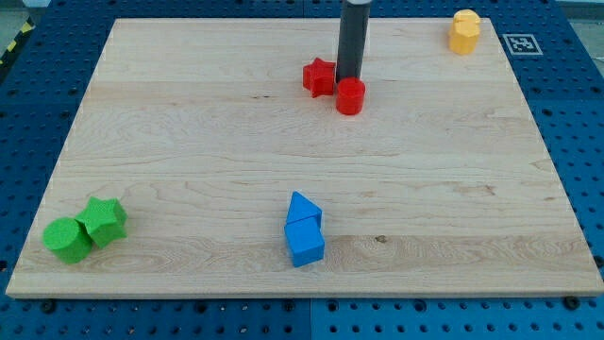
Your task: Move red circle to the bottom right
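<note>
Tip [348, 78] touching red circle [350, 96], behind it

The straight dark rod [354, 38] is cut off by the view's top edge, so its upper part and the arm carrying it go unseen. My tip [349, 79] sits at about 12 o'clock of the red circle block [350, 96], which hides its very end; contact is probable, but cannot be confirmed. The small red star-shaped block [319, 77] has its 3 o'clock edge in view, just left of the rod.
</note>
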Controlling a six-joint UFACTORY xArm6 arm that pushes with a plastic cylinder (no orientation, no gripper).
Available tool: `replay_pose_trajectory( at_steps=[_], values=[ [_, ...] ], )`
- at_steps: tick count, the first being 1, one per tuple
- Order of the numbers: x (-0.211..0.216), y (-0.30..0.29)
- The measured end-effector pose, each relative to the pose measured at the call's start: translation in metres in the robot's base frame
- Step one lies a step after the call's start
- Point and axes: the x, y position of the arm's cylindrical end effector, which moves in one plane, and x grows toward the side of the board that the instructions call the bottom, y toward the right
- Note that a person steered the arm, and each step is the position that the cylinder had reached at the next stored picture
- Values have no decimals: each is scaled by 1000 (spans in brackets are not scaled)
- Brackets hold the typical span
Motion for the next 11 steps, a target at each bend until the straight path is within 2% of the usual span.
replay_pose_trajectory(
  at_steps=[4,6,8,11],
  values=[
    [61,-6],
    [91,-28],
    [106,4],
    [98,57]
  ],
)
